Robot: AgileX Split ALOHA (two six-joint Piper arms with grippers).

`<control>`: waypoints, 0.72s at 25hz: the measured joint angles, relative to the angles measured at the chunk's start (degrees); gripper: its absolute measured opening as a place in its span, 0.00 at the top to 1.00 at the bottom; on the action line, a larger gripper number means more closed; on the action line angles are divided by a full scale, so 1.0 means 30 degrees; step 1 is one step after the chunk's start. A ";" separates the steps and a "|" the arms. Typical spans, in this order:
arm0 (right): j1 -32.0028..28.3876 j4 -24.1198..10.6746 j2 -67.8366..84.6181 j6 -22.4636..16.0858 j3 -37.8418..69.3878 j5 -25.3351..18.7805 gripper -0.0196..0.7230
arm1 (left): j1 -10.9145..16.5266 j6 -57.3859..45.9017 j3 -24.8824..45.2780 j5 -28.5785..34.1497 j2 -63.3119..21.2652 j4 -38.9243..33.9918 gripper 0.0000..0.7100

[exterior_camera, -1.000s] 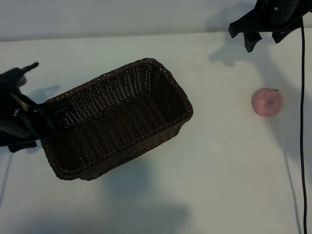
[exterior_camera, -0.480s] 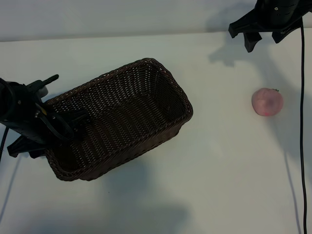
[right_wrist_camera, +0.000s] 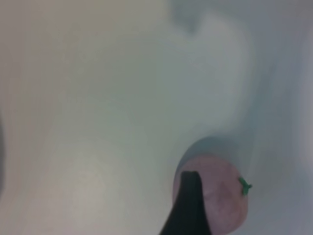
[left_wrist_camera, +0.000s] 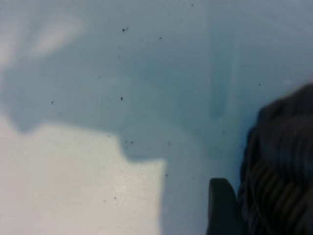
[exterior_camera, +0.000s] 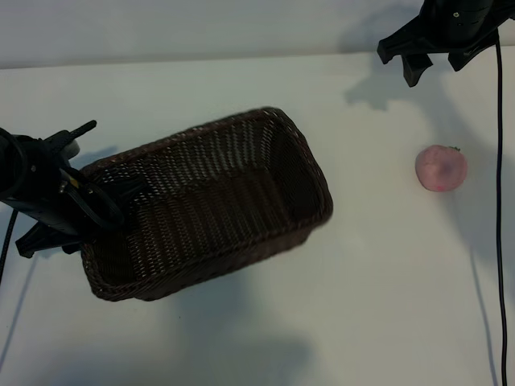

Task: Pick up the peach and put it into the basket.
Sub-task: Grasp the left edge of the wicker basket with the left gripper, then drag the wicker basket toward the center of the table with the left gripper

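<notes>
The peach (exterior_camera: 441, 168), small, round and pink, lies alone on the white table at the right. It shows again in the right wrist view as the same peach (right_wrist_camera: 222, 196), partly behind one dark finger (right_wrist_camera: 190, 196). My right gripper (exterior_camera: 437, 64) hangs open at the back right, above and behind the fruit, not touching it. The dark brown wicker basket (exterior_camera: 209, 269) lies slanted at centre left. My left gripper (exterior_camera: 92, 211) straddles its left end rim and is shut on it. In the left wrist view one finger (left_wrist_camera: 222, 205) lies against the wicker (left_wrist_camera: 283, 166).
A black cable (exterior_camera: 500, 201) runs down the right edge of the table, just right of the peach. Bare white tabletop (exterior_camera: 370, 265) lies between the basket and the fruit. The table's back edge meets a pale wall (exterior_camera: 201, 24).
My left gripper came in over the basket's left rim and closed on it. The basket's right end has swung to the right and toward the front. Right arm and peach are unmoved.
</notes>
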State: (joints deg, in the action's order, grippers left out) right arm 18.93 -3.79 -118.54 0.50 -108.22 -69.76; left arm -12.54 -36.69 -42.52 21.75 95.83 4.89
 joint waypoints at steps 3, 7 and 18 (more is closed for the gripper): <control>0.0000 0.0000 0.0000 0.0008 0.0000 0.0000 0.18 | 0.0000 0.0038 0.0000 0.0000 0.0022 0.0000 0.46; 0.0000 0.0000 0.0000 0.0008 0.0000 0.0000 0.18 | 0.0000 0.0042 0.0000 0.0000 0.0022 0.0000 0.46; 0.0000 0.0000 0.0000 0.0008 0.0000 0.0000 0.18 | 0.0000 0.4844 0.0000 -0.0146 -0.1073 0.4645 0.46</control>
State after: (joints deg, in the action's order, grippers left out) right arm 18.93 -3.79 -118.54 0.52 -108.22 -69.76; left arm -12.54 -22.16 -42.52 21.32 92.62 18.82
